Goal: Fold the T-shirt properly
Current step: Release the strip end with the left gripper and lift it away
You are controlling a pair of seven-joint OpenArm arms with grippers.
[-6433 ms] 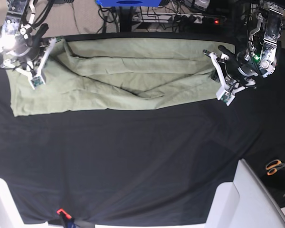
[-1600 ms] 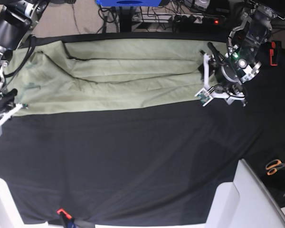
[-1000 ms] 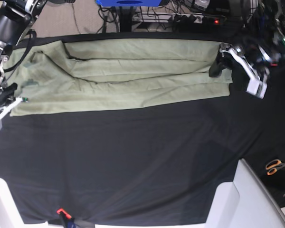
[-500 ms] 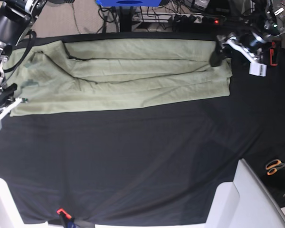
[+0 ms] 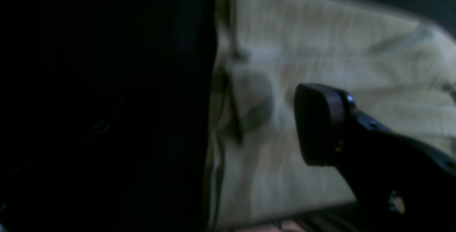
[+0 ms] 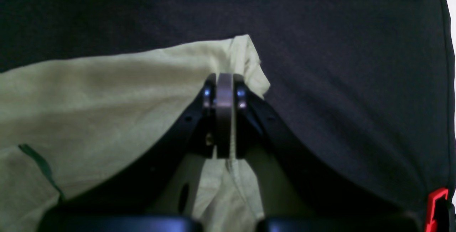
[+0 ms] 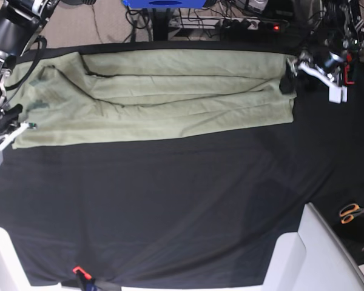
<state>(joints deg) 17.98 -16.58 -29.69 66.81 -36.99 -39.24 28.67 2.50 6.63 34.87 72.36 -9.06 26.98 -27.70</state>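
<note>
The pale green T-shirt (image 7: 158,97) lies as a long creased band across the far part of the black table cloth (image 7: 170,206). At the left end of the base view, my right gripper (image 7: 5,138) is shut on the shirt's near corner. The right wrist view shows that gripper (image 6: 224,86) pinching a fold of the T-shirt (image 6: 107,100). My left gripper (image 7: 310,77) is open at the middle of the shirt's right edge. In the left wrist view one dark finger (image 5: 320,125) hangs over the T-shirt (image 5: 338,46); the other finger is lost in darkness.
Orange-handled scissors (image 7: 352,212) lie beyond the cloth at the right. White panels (image 7: 315,248) stand at the near right and near left corners. A small red clip (image 7: 77,270) sits on the front edge. Cables and a power strip (image 7: 249,24) run behind the table.
My left gripper has swung to the middle of the shirt's right edge and has opened. The right gripper holds the left corner still. The shirt lies flatter than several seconds ago.
</note>
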